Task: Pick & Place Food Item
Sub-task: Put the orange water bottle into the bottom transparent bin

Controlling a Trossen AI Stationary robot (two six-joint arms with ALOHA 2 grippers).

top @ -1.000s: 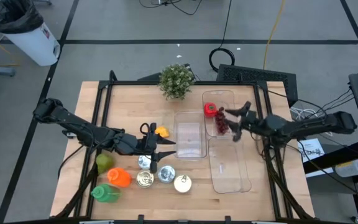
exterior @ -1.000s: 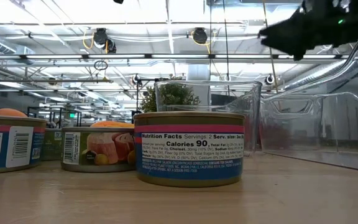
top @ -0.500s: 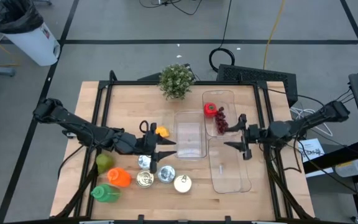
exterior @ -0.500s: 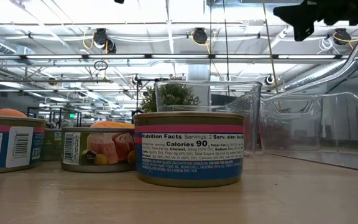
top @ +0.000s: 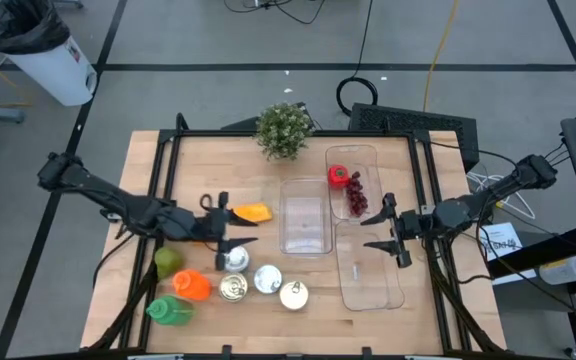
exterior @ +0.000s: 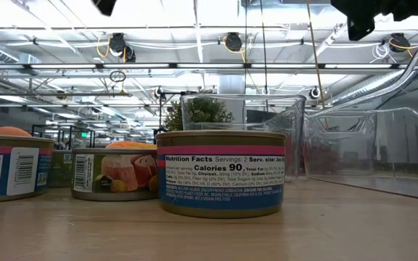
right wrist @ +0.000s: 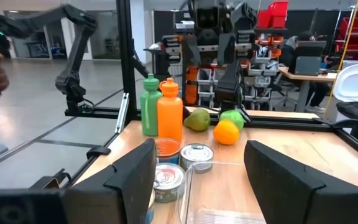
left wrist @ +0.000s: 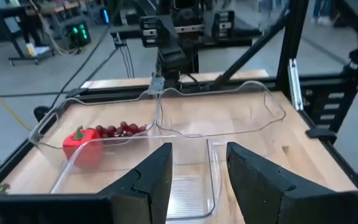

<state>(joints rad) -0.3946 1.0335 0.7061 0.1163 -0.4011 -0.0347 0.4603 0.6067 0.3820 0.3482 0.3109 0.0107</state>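
**Orange fruit just off the left claw, at 1 o'clock**

At the left claw (top: 238,226): partly open, nothing between the fingers, hanging over the desk (top: 203,160) near its middle and aimed toward 3 o'clock.

Just beside its far finger, at about 1 o'clock: the orange fruit (top: 251,212), lying on the wood with its long axis running 9 to 3. Touching the finger or only close to it: cannot tell. Probably the next food item to move. Much nearer this arm than the other.

Farther toward 3 o'clock: a small clear tub (top: 305,243), apparently empty.

Toward 5 and 6 o'clock of the claw: a cluster of cans (top: 234,288).

Toward 8 o'clock: a green fruit (top: 168,261), an orange bottle (top: 193,286) and a green bottle (top: 169,311).

At 12 o'clock, on the far edge: a small plant (top: 284,130).

At the right claw (top: 388,232): about half open and empty, pointing toward 9 o'clock, poised over the seam between two long clear trays.

In the far tray (top: 368,157): a red pepper (top: 338,177) and a bunch of grapes (top: 355,198), side by side.

In the near tray (top: 368,285): nothing to be seen.

The left claw: drawing back toward 9 o'clock, away from the fruit.
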